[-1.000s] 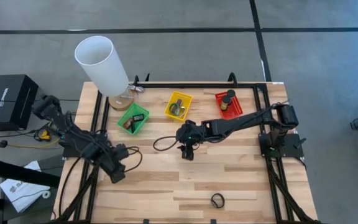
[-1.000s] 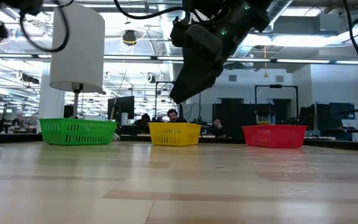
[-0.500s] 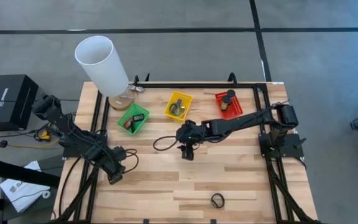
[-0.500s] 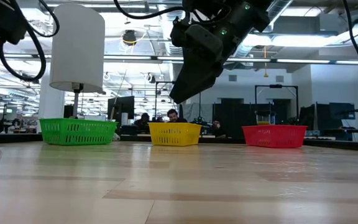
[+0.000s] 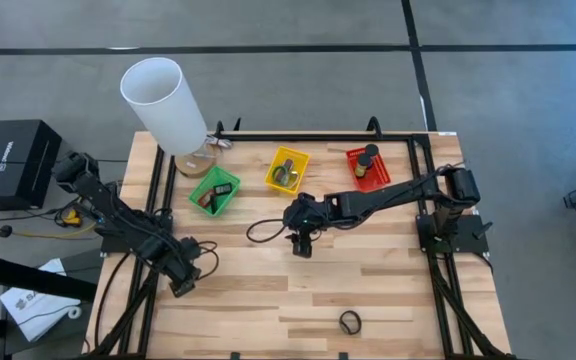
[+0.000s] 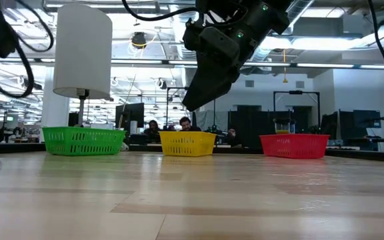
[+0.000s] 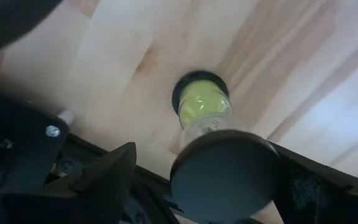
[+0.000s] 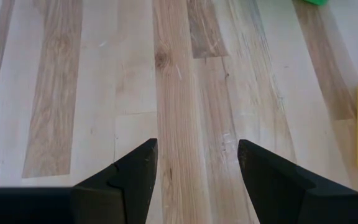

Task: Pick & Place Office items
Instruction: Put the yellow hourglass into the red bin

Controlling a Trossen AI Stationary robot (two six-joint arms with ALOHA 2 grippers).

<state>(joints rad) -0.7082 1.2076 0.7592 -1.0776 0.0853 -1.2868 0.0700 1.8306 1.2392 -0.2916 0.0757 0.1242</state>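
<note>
A black-capped sand timer with yellow-green sand in clear glass [image 7: 219, 158] sat between our left gripper's [image 5: 182, 283] wide-spread fingers, lower left of the high view. We held our right gripper [image 5: 302, 248] at frame centre, fingers apart, empty. A black ring [image 5: 349, 322] lay lower right.

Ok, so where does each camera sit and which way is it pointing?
High: above the table, looking straight down; left gripper and right gripper show.
Low: table-top height, looking level toward the room; right arm overhead.
Left wrist: on left arm, looking down at a sand timer between its open fingers.
Right wrist: on right arm, looking down at the table between its open fingers.
High and low share the yellow basket.
</note>
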